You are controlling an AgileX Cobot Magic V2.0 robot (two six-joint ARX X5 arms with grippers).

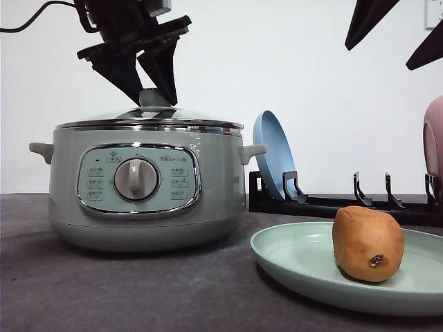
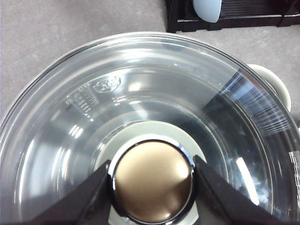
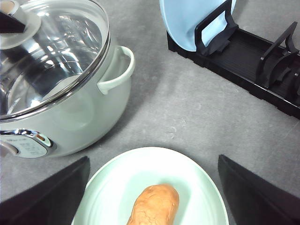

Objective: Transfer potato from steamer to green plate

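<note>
Left pincer (image 2: 152, 180) clamps the lid knob (image 2: 152, 182); right pincer (image 3: 152, 187) gapes, empty, over potato (image 3: 154, 206).

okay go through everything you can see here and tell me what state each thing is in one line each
steamer: upright on the table, glass lid on.
glass lid: seated on the steamer, left gripper at its knob.
potato: resting on the green plate.
green plate: flat on the table, holding the potato.
blue plate: standing on edge in the black rack.
left gripper: fingers either side of the lid knob.
right gripper: open, above the green plate.
</note>
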